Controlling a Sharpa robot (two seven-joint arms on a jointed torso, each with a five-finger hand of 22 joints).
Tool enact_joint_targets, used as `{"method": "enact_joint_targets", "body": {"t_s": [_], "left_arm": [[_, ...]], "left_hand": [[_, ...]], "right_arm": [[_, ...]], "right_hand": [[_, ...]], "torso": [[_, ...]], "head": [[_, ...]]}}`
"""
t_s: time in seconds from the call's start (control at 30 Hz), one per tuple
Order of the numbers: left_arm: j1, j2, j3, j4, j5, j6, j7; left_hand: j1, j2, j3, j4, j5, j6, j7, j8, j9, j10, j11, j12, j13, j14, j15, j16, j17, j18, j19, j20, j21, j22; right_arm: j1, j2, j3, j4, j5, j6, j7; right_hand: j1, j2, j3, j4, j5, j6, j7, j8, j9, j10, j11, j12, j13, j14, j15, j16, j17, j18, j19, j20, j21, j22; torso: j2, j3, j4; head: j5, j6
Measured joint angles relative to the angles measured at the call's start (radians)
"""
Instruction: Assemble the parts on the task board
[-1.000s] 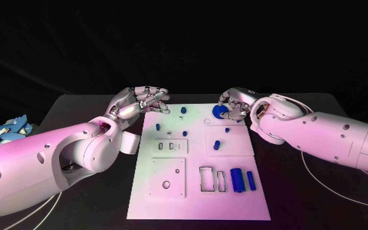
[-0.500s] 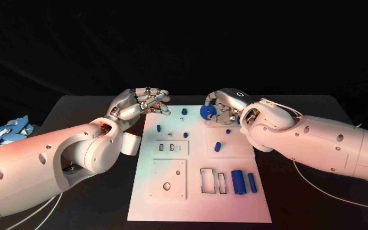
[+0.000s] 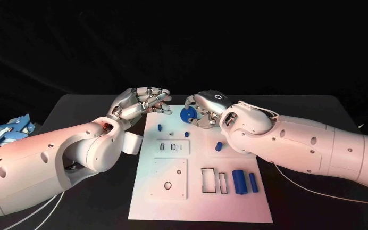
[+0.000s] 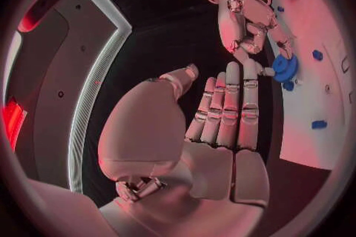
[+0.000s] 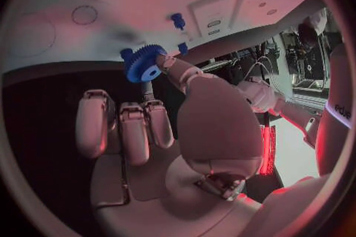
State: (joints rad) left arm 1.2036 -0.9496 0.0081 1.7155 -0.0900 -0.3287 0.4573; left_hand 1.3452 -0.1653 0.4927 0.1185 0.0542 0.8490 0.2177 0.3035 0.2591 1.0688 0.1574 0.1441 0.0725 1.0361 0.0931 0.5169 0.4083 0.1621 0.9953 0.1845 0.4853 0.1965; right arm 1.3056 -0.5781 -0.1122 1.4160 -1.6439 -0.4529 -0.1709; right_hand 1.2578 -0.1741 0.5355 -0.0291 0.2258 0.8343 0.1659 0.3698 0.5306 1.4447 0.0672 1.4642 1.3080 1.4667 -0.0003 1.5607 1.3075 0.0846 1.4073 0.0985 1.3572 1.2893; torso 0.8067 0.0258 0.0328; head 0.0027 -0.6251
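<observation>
The right hand pinches a blue toothed plastic gear between thumb and fingertips, over the far edge of the white rectangular task board. A second ago hand and gear hung further toward the board's right far corner; they have since travelled across toward the left hand, and the gear now sits just beside a small blue peg standing in the board.

The left hand rests at the board's far left corner, fingers held nearly straight together with nothing visible in them, much as it was a second ago.

The right wrist view shows the gear with its centre hole and teeth, gripped at the fingertips above the board, with a blue peg beyond it. The left wrist view shows the left hand's fingers lying straight and close together, and the right hand holding the gear opposite.

Nearer the robot from the right hand, two blue cylinders lie beside rectangular cut-outs in the board.
</observation>
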Motion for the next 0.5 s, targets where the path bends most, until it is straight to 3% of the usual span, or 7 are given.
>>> {"method": "enact_joint_targets", "body": {"t_s": [0.5], "left_arm": [[0.0,0.006,0.0,0.0,0.0,0.0,0.0]], "left_hand": [[0.0,0.0,0.0,0.0,0.0,0.0,0.0,0.0,0.0,0.0,0.0,0.0,0.0,0.0,0.0,0.0,0.0,0.0,0.0,0.0,0.0,0.0]], "right_arm": [[-0.036,0.084,-0.004,-0.086,-0.007,0.0,0.008]], "right_hand": [[-0.007,-0.004,0.003,0.003,-0.002,0.003,-0.004,-0.007,-0.001,0.0,0.0,0.0,0.0,0.0,0.0,0.0,0.0,0.0,0.0,0.0,0.0,0.001]], "torso": [[0.001,0.0001,0.0024]], "head": [[0.009,-0.006]]}}
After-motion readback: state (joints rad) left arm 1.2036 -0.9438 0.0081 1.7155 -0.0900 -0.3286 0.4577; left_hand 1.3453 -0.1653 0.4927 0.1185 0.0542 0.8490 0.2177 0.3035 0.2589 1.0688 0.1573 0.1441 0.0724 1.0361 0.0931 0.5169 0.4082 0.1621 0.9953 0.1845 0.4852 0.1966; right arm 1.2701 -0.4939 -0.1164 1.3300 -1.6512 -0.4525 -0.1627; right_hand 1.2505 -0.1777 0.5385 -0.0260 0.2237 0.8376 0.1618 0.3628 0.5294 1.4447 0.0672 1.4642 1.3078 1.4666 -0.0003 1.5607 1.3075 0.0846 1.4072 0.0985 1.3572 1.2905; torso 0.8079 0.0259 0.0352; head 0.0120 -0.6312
